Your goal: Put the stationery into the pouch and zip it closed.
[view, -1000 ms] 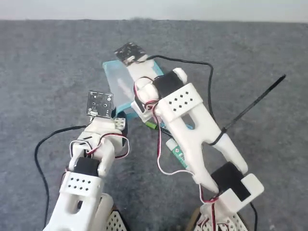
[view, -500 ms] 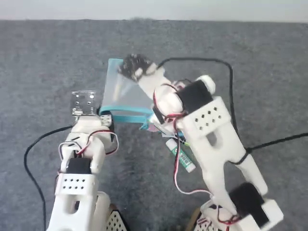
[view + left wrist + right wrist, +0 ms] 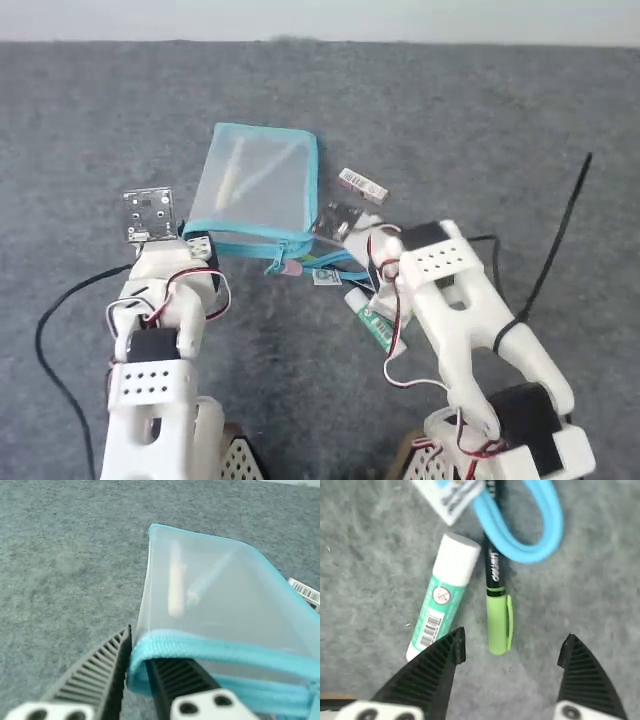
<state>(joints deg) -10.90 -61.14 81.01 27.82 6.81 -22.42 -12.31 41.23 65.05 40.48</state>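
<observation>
Grey carpet bears the pouch (image 3: pixel 258 190), its zip edge pinched by the left gripper (image 3: pixel 137 652). Just beside it, the green pen (image 3: pixel 497 605) and glue stick (image 3: pixel 445 590) are hovered over by the right gripper (image 3: pixel 514 635), spread wide. Loading is judged in hand, and a centred descent onto the pen is called for.

From high up at the near edge of the grey table (image 3: pixel 90 120), looking steeply down, far enough back to take in the pouch (image 3: pixel 258 190) and the glue stick (image 3: pixel 373 321) together. From the left wrist, peering low and close along the left gripper (image 3: pixel 138 650) at that same pouch. From the right wrist, facing straight down, near, onto that same glue stick.
</observation>
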